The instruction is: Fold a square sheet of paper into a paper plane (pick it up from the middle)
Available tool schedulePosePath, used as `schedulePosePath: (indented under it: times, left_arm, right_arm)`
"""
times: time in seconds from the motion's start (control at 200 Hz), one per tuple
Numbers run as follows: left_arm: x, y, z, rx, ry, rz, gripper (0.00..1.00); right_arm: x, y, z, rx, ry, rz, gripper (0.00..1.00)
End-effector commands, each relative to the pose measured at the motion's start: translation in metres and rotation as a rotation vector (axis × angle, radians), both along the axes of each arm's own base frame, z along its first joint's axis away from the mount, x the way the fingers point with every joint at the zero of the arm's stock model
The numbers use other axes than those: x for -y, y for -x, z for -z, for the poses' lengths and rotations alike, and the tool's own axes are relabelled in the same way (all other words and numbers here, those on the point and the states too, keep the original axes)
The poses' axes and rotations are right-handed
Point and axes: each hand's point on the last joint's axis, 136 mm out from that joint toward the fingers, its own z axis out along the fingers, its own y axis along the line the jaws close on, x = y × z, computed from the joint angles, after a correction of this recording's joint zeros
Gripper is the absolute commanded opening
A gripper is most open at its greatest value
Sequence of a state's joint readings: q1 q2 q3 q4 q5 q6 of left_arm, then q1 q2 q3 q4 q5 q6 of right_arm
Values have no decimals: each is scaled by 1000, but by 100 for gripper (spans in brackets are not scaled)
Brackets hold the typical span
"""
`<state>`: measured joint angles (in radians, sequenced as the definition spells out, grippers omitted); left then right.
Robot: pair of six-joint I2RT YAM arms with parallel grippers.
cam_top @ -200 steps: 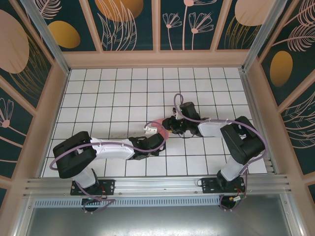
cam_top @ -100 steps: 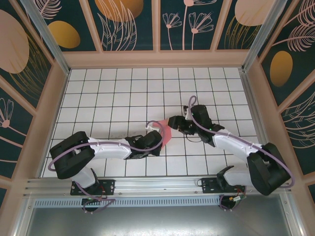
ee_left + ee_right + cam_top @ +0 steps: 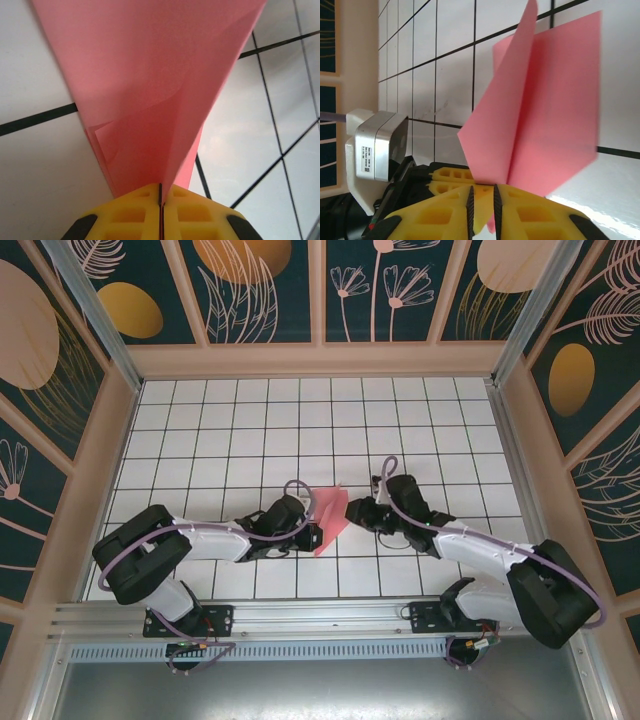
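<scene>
The salmon-pink paper is folded into a pointed paper plane with a centre ridge and is held just above the tiles at mid-table. My left gripper comes in from the left and is shut on the plane's lower fold; in the left wrist view the yellow jaws pinch it with no gap and the paper fans out above. My right gripper is at the plane's right side. Its jaws stand a narrow gap apart, with the paper lying beyond them.
White grid tiles cover the table inside wooden walls. In the right wrist view the left gripper's yellow fingers and its grey camera box sit close behind my right jaws. An aluminium rail runs along the near edge.
The right arm swung its elbow out to the right and its gripper let go, opened wide, then narrowed again. The left gripper turned, and the paper now shows as a flat dart.
</scene>
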<state>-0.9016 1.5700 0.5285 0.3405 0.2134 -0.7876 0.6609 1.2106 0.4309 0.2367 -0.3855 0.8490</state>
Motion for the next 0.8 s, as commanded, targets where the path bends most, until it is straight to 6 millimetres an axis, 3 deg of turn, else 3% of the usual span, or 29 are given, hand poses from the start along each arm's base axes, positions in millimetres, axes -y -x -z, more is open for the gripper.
schedulePosePath:
  times: [0.0,0.38,0.49,0.63,0.796]
  left_arm:
    - [4,5,-4,-39,97,7,8]
    - [-12,8,0,-99,173,-72,7]
    - [-15,8,2,-94,174,-79,7]
    - [-17,9,3,-91,170,-85,7]
    - [-20,10,5,-91,172,-93,7]
  right_arm:
    - [-15,-5,-4,28,-17,-13,19]
    - [-50,-10,-2,15,-59,-84,14]
    - [-51,-13,6,13,-30,-82,14]
    - [-39,-18,32,-47,76,-25,13]
    - [-43,-22,46,-69,100,-40,11]
